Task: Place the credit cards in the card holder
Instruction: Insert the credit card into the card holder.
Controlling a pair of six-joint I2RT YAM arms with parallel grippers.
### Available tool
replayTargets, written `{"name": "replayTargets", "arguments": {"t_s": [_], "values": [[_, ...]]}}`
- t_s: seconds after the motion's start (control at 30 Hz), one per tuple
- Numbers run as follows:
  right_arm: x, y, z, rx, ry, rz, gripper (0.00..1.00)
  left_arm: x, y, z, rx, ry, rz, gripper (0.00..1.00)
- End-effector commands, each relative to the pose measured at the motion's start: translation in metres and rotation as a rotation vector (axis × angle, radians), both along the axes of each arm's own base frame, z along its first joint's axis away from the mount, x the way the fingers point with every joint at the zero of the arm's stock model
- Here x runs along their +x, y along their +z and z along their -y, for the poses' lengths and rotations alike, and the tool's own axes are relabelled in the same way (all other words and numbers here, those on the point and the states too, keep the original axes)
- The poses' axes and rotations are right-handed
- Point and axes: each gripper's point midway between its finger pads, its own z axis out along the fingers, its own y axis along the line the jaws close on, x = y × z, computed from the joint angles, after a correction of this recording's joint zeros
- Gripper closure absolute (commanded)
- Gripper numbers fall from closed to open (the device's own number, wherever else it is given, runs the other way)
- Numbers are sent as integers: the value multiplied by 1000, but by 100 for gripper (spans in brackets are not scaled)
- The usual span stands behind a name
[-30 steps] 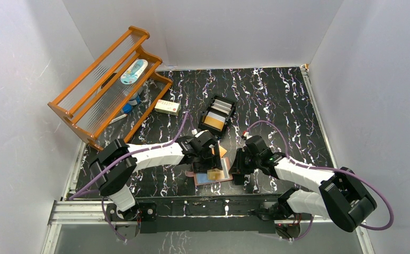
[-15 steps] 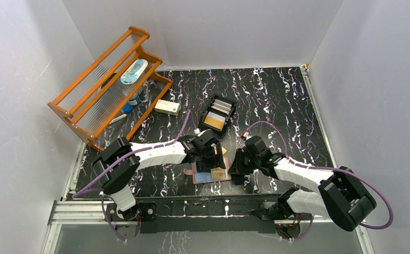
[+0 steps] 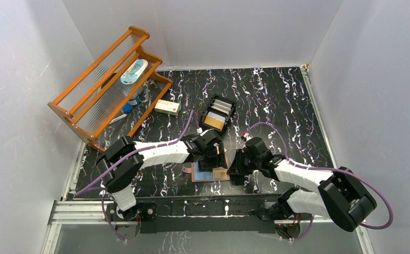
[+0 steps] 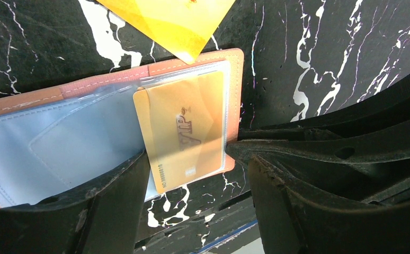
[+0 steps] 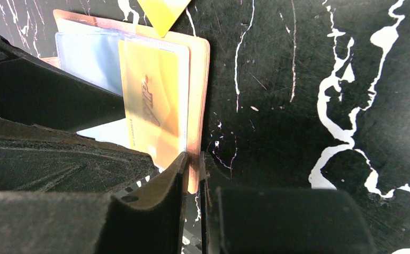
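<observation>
the card holder (image 3: pixel 205 174) lay open and flat on the table (image 3: pixel 277 95), right under both grippers. my right gripper (image 5: pixel 194 159) was pinched almost shut on the holder's thin side edge, to pin it down. my left gripper (image 4: pixel 195 161) hung low over the holder with its jaws apart and nothing in them. between those jaws sat a gold card (image 4: pixel 184 127). most of it was inside the clear sleeve (image 4: pixel 192 79), and one end seemed to poke out toward the gripper.

i think i was at the step of pushing this card all the way in. the next move would need a small, gentle push along the sleeve while the right side held firm.

a second gold card (image 4: pixel 171 21) lay loose just past the holder's far edge, beyond the left gripper.
</observation>
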Motion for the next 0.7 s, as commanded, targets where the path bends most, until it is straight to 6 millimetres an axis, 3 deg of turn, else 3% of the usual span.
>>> {"name": "replayTargets", "arguments": {"t_s": [0.0,0.43,0.67], "values": [[-18,-21,15,-75,10,-56,78,3,20,19,-66,-22,29,35],[-13,-18,28,-144,-25,-24,73,15,38,-26,-9,67,58,33],[11,15,23,-139,-62,71,62,38,49,-60,-6,142,73,35]]}}
